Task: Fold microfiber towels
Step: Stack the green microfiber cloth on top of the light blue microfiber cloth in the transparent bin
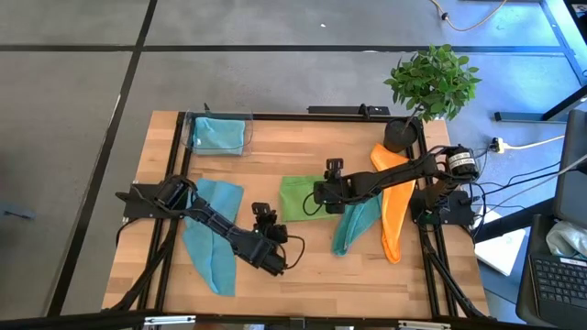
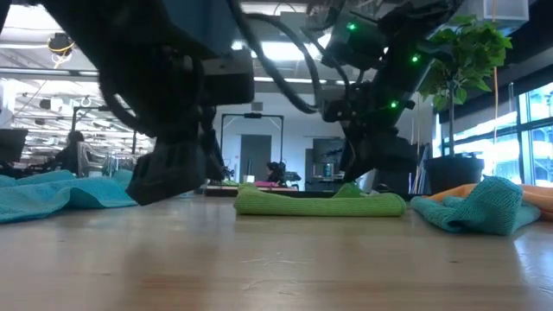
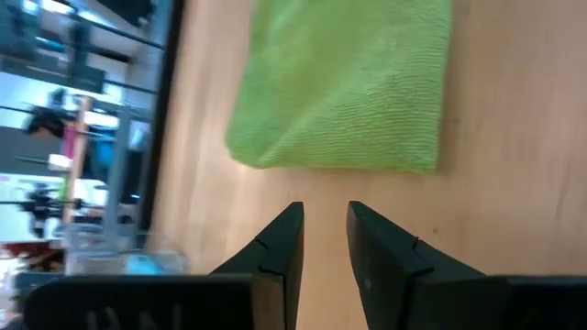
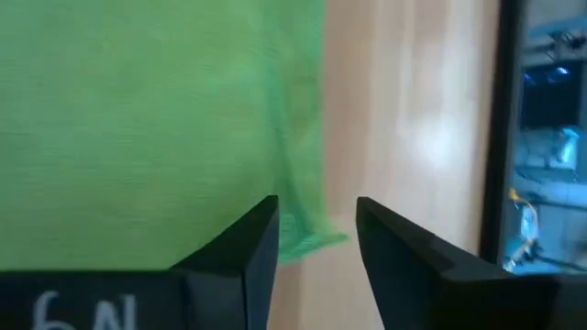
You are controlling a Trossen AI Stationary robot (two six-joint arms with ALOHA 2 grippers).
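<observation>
The lime green towel (image 1: 295, 196) lies folded flat mid-table, a low pad in the low view (image 2: 320, 204). My right gripper (image 1: 315, 200) stands open at its right edge. In the right wrist view the towel's corner (image 4: 307, 240) shows below the gap between the fingers (image 4: 316, 206). My left gripper (image 3: 324, 213) is open and holds nothing. It hovers over bare wood short of the towel's near edge (image 3: 348, 163). A light blue towel (image 1: 211, 236) lies spread under the left arm. A teal towel (image 1: 358, 225) and an orange towel (image 1: 394, 211) lie bunched at the right. My right gripper slants down from the table's right, its open fingers either side of the lime green towel's corner (image 4: 307, 240). Whether the fingertips touch the cloth, I cannot tell. The towel lies flat on the table.
A clear container (image 1: 218, 135) with another light blue towel stands at the far left. A potted plant (image 1: 431, 82) stands at the far right corner. Bare wood (image 1: 303, 284) lies along the near edge.
</observation>
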